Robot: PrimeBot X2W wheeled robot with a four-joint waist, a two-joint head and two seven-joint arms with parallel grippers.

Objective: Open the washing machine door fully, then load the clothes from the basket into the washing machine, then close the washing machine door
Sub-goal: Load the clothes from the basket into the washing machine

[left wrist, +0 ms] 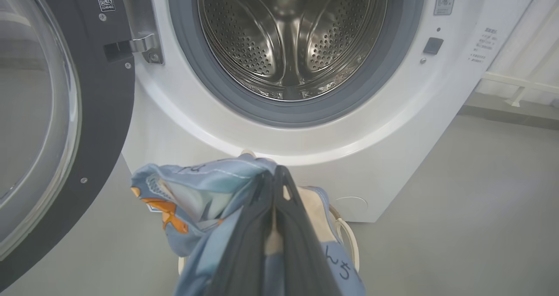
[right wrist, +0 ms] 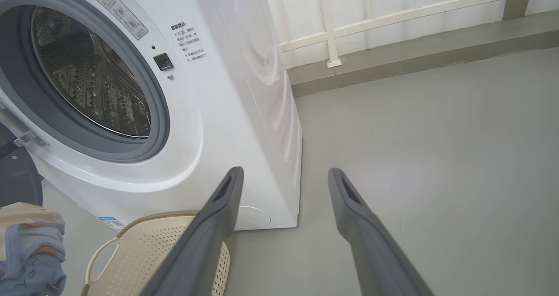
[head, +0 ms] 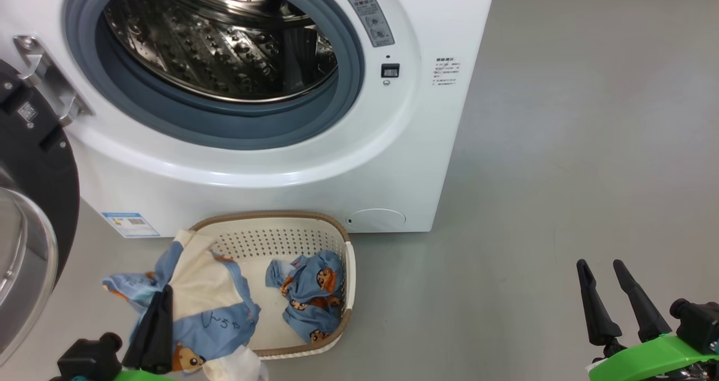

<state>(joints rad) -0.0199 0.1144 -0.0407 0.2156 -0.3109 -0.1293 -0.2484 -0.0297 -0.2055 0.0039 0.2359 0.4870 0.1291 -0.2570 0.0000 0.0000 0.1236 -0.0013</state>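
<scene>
My left gripper (head: 163, 302) is clamped on the cream-and-blue garment (head: 208, 296), held up at the basket (head: 264, 218)'s left edge. My right gripper (head: 600, 268) hangs spread wide over the floor (head: 561, 145). The second bundle (head: 312, 294) lies in the basket, before the washing machine (head: 393, 162), whose door (head: 45, 167) stands open.

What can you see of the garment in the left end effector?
The garment is soft, crumpled fabric: light blue with a cream panel, orange-brown cartoon faces and dark handwritten-looking characters. The left end effector, shut, pinches a bunched fold, and the rest hangs loose over the left side of the basket, in front of the open washing machine. Whether it touches the basket rim I cannot tell.
</scene>
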